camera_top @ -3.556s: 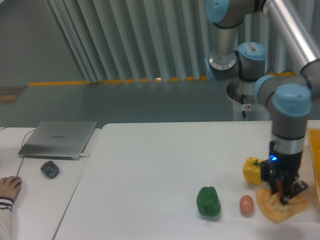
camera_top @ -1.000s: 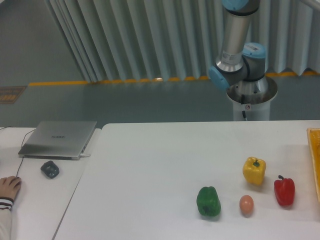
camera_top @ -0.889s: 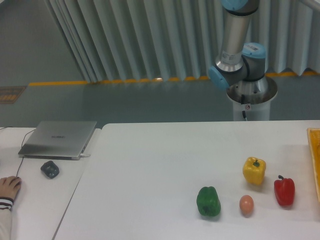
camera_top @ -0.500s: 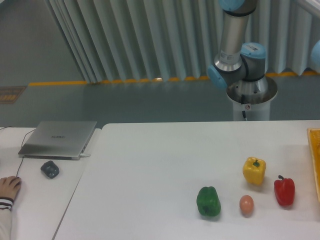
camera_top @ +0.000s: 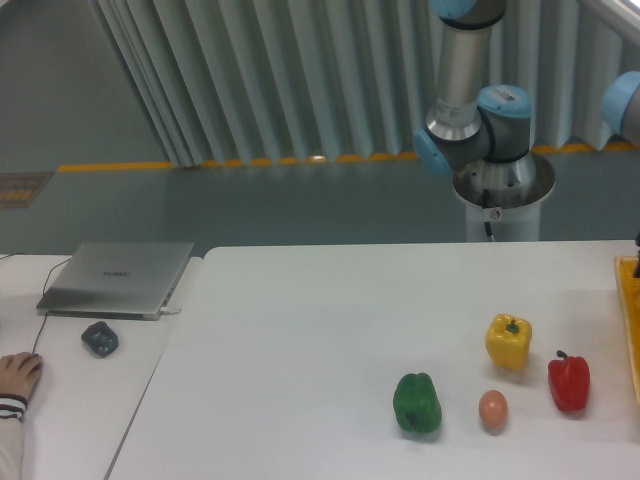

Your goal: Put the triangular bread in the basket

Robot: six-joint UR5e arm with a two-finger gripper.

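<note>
Only a thin orange-yellow strip of the basket point(camera_top: 631, 320) shows at the right edge of the table. The triangular bread is out of view. The arm's base and lower joints point(camera_top: 478, 120) stand behind the table, and a blue wrist joint point(camera_top: 625, 105) pokes in at the right edge. The gripper itself is outside the frame.
On the white table lie a yellow bell pepper point(camera_top: 508, 341), a red bell pepper point(camera_top: 568, 381), a small tan egg point(camera_top: 492, 410) and a green bell pepper point(camera_top: 417, 403). A closed laptop point(camera_top: 118, 277), a dark mouse point(camera_top: 99, 338) and a person's hand point(camera_top: 18, 372) are at the left.
The bread and gripper, seen on the table at the right 3.6 s ago, are gone from view. In the last second the arm's joints have shifted slightly and a blue joint has entered at the right.
</note>
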